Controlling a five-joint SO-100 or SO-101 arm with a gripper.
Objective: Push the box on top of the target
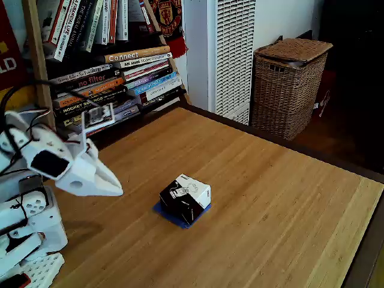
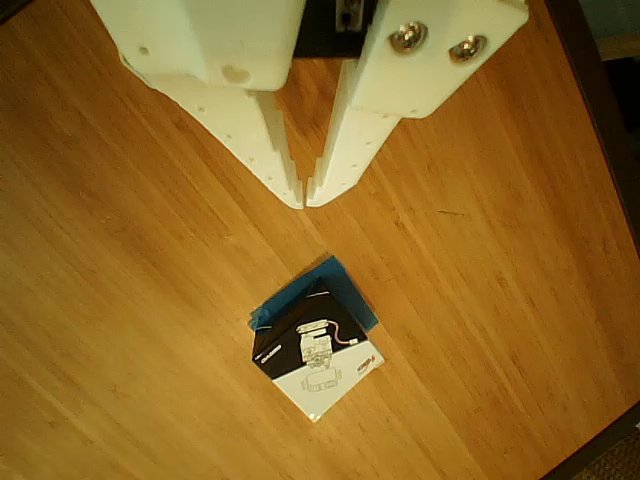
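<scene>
**Q.** Where does the small cardboard cube with white top and black printed sides (image 1: 185, 198) lie, and why does so little of the blue tape square outline (image 1: 170, 215) show?

**A.** The box rests on the wooden desk (image 1: 270, 198), sitting over the target. In the fixed view only a blue strip shows at its near lower edge. In the other view the tape (image 2: 300, 295) shows along two upper sides, which suggests the box covers most of the outline but is turned slightly against it.

**Q.** How is the white two-finger pincer (image 2: 304, 196) held?

**A.** Its fingertips are drawn together, nearly touching, holding nothing. Closed fingers make a single blunt wedge, suited to pushing rather than grasping. In the fixed view the pincer (image 1: 117, 189) hovers above the desk, apart from the box, on its left.

**Q.** How far along is the task?

**A.** Judged nearly or fully done; only a small nudge to square the box might remain.
</scene>
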